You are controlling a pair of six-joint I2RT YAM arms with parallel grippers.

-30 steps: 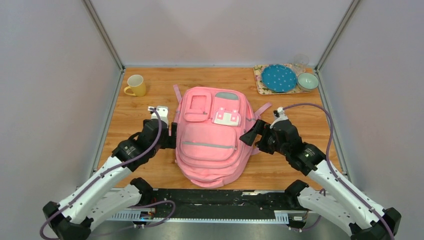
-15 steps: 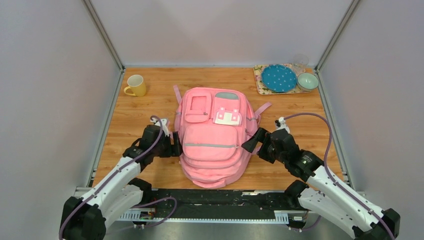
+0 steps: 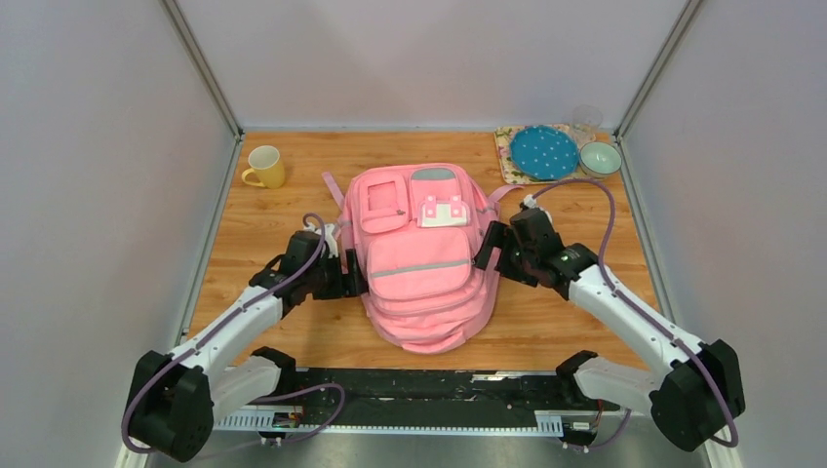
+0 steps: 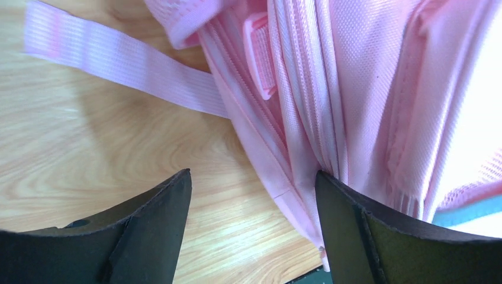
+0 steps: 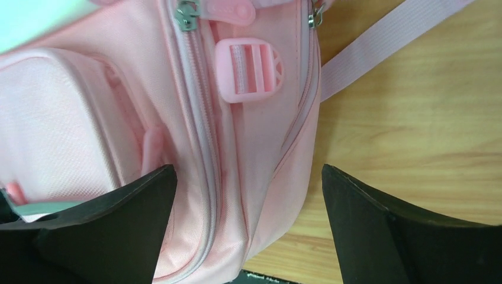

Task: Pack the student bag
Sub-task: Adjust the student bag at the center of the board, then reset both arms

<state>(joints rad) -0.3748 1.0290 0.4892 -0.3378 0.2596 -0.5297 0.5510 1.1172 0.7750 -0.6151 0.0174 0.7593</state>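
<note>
The bag (image 3: 429, 263) lies flat mid-desk, pockets up. At its sides the left gripper (image 3: 348, 277) and right gripper (image 3: 491, 250) stand released, jaws wide, each straddling a side seam and grasping nothing. The step looks like positioning the bag. Next calls for backing the grippers away from it.

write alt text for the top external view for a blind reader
A pink backpack lies flat in the middle of a wooden table, with the left gripper and right gripper open at its two sides. A yellow mug stands far left; a tray with a blue plate, and a bowl, far right.
</note>
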